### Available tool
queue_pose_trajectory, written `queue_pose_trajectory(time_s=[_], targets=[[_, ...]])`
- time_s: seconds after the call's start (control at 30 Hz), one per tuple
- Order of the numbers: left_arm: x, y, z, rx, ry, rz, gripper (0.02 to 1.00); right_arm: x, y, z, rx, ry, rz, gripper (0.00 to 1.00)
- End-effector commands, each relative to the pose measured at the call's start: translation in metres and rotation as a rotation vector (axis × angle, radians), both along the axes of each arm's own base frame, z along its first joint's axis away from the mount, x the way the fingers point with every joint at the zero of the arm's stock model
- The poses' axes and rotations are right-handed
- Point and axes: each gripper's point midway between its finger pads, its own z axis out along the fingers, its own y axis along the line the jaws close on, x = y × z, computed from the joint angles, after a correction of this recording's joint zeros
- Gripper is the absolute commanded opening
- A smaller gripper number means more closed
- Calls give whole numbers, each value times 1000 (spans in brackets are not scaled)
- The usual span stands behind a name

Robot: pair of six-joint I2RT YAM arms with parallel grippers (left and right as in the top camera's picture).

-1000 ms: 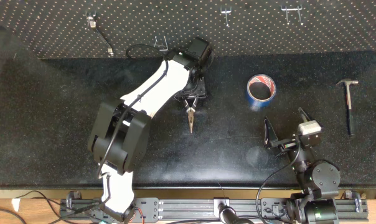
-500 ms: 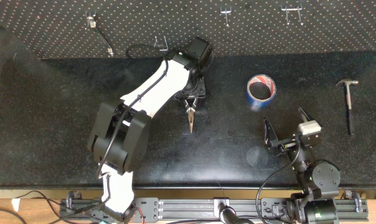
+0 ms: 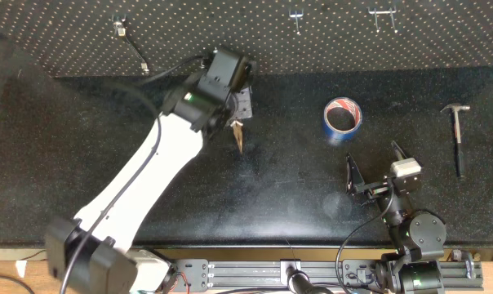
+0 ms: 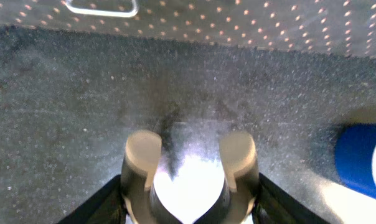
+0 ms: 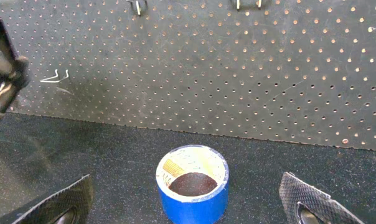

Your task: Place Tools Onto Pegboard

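Observation:
My left gripper [image 3: 236, 119] is near the pegboard's foot [image 3: 312, 41], shut on a pair of pliers [image 3: 238, 139] whose nose hangs down clear of the black mat. In the left wrist view the pliers [image 4: 188, 183] show as two grey-brown handles between the fingers [image 4: 143, 155], with a wire hook [image 4: 101, 9] on the board ahead. My right gripper [image 3: 372, 174] stands open at the front right, nothing between its fingers. It faces a blue tape roll [image 5: 193, 183], which the top view shows on the mat [image 3: 342, 116]. A hammer [image 3: 456, 139] lies at the far right.
The pegboard carries a bare hook [image 3: 211, 55] above the left gripper, two more hooks [image 3: 295, 16] [image 3: 383, 16] higher up, and a hook with a hanging cable [image 3: 128, 39] at the left. The mat's middle [image 3: 295, 188] offers free room.
The left arm has stretched out and risen, carrying the pliers off the mat and a little to the left. The right arm has not moved.

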Motion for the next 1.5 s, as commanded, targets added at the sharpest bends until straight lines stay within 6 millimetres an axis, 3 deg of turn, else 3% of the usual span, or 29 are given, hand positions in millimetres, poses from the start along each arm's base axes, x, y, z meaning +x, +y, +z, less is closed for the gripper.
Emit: queue_pose_trajectory(time_s=[0.03, 0.07, 0.2, 0.37, 0.6, 0.83, 1.13, 1.23, 1.27, 1.3, 1.33, 1.4, 1.43, 1.5], targets=[[18, 54, 26, -69, -443, 51, 27, -1, 1, -1, -7, -3, 5, 976], [27, 65, 29, -35, -527, 31, 27, -1, 1, -1, -7, -3, 5, 976], [59, 84, 72, 2, -741, 43, 29, -1, 1, -1, -7, -3, 5, 976], [99, 74, 100, -29, -883, 49, 29, -1, 1, -1, -7, -3, 5, 976], [109, 71, 131, -45, -944, 57, 31, -1, 1, -1, -7, -3, 5, 976], [121, 70, 94, -1, -866, 34, 29, -1, 1, -1, -7, -3, 5, 976], [132, 68, 22, 42, -699, 15, 27, -1, 1, -1, -7, -3, 5, 976], [133, 67, 7, 49, -669, 11, 297, -1, 1, -1, -7, -3, 5, 976], [134, 67, 4, 52, -661, 11, 531, -1, 1, -1, -7, -3, 5, 976], [131, 68, -9, 63, -618, 6, 842, -1, 1, -1, -7, -3, 5, 976], [127, 69, -17, 72, -583, 2, 993, -1, 1, -1, -7, -3, 5, 976], [128, 73, -16, 76, -586, 12, 993, 0, 1, -1, -7, -3, 5, 976], [129, 78, -4, 72, -615, 26, 996, -1, 1, -1, -7, -3, 6, 976], [106, 110, 66, 60, -724, 87, 993, -1, 1, -1, -7, -3, 5, 976]])
